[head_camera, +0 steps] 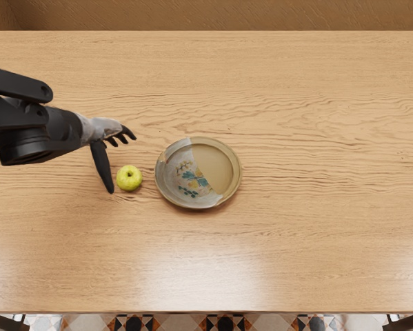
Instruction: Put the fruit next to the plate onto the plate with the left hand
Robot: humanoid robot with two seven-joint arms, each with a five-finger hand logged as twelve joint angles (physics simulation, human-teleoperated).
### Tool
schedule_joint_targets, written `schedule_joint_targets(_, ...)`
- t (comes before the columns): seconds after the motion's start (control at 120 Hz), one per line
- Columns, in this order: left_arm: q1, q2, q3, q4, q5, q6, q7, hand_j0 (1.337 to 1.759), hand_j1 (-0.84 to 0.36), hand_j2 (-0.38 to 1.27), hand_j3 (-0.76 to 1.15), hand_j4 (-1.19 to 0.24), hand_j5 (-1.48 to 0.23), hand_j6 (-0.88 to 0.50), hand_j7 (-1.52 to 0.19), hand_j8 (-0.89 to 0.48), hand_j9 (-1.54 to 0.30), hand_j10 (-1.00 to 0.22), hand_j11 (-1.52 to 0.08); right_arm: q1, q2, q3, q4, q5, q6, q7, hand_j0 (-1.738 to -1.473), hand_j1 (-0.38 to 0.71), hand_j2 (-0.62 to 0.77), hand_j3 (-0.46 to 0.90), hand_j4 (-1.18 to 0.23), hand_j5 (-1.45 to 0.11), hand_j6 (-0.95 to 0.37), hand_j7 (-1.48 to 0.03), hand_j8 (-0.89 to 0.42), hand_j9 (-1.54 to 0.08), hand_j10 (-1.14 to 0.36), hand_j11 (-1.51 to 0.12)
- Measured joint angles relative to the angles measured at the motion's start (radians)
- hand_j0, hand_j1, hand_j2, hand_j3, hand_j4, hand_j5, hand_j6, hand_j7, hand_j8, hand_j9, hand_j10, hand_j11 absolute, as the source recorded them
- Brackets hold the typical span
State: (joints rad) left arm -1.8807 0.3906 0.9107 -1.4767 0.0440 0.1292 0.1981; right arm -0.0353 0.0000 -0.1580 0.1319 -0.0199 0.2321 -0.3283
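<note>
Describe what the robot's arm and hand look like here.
Only the left arm shows. It is made of bulky black segments, blocky higher up and rounded like a drum near the wrist. The left hand has a pale grey palm section and thin black fingers. No cables or markings are visible. The right arm is out of view.

You see a wide wooden table (296, 262) with light grain, and it fills nearly all the view. Below its near edge you find a narrow strip of patterned floor tiles (213, 323). Beyond its far edge lies a darker brown band (206, 14).
</note>
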Motion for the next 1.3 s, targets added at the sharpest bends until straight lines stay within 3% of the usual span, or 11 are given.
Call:
schedule_joint_targets(0.167,0.0,-0.041,0.001,-0.024,-0.017,0.018,0.001,1.658,0.13,0.04,0.0,-0.18,-0.24,-0.18,-0.24,-0.18,-0.24,-0.18,-0.24,0.0,0.0,0.0,0.0,0.0,0.0,0.0,-1.658,-0.35,0.0,0.0,0.0,0.0,0.0,0.0,0.0,0.0,0.0,0.0)
schedule_joint_targets(0.317,-0.017,-0.109,0.02,-0.085,-0.064,0.19,-0.003,1.658,0.12,0.04,0.0,-0.19,-0.25,-0.19,-0.25,-0.19,-0.25,-0.19,-0.25,0.0,0.0,0.0,0.0,0.0,0.0,0.0,-1.658,-0.35,0.0,0.0,0.0,0.0,0.0,0.0,0.0,0.0,0.0,0.0)
schedule_joint_targets(0.5,0.009,-0.118,0.034,-0.108,-0.083,0.271,-0.006,1.658,0.11,0.04,0.0,-0.2,-0.26,-0.2,-0.26,-0.2,-0.26,-0.2,-0.26,0.0,0.0,0.0,0.0,0.0,0.0,0.0,-1.658,-0.35,0.0,0.0,0.0,0.0,0.0,0.0,0.0,0.0,0.0,0.0)
schedule_joint_targets(1.3,0.111,-0.175,0.034,-0.04,-0.087,0.386,0.001,1.658,-0.17,0.09,0.0,-0.43,-0.56,-0.43,-0.56,-0.43,-0.56,-0.43,-0.56,0.0,0.0,0.0,0.0,0.0,0.0,0.0,-1.658,-0.35,0.0,0.0,0.0,0.0,0.0,0.0,0.0,0.0,0.0,0.0)
